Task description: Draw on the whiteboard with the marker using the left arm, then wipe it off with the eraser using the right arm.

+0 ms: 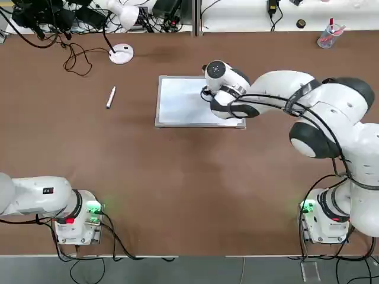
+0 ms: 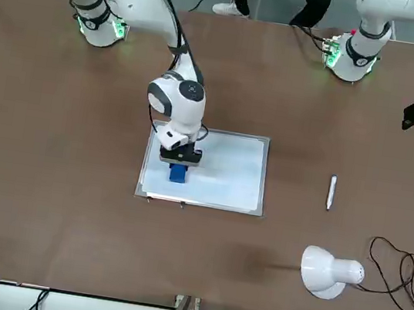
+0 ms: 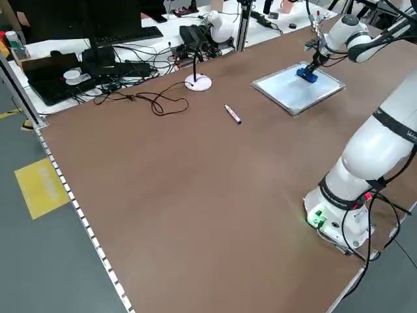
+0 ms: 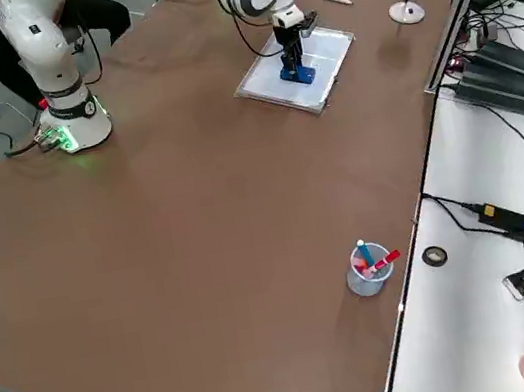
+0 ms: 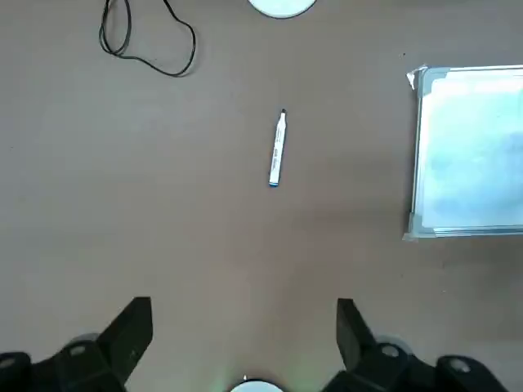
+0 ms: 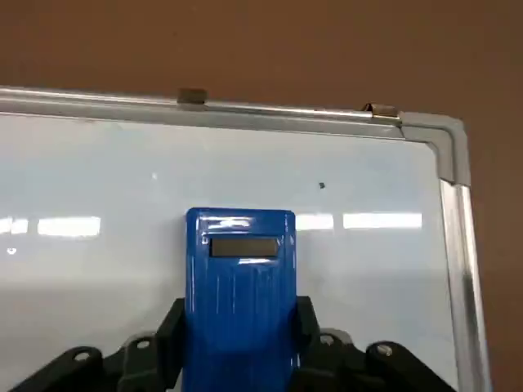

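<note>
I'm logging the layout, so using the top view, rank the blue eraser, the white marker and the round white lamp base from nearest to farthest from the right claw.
1. Blue block eraser: in the right claw, on the whiteboard.
2. Round white lamp base: beyond the board's far left corner.
3. Slim white marker: on the table, left of the board.

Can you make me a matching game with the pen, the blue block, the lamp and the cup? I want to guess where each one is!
Things:
1. slim white marker
2. small blue eraser block
3. white desk lamp
4. clear plastic cup

Places:
A. standing by the table edge with a red item inside
B. lying alone on the bare brown table
C. pinched in the right gripper on the white rectangular whiteboard
D. standing near a loop of black cable

Pairs: 1-B, 2-C, 3-D, 4-A
</note>
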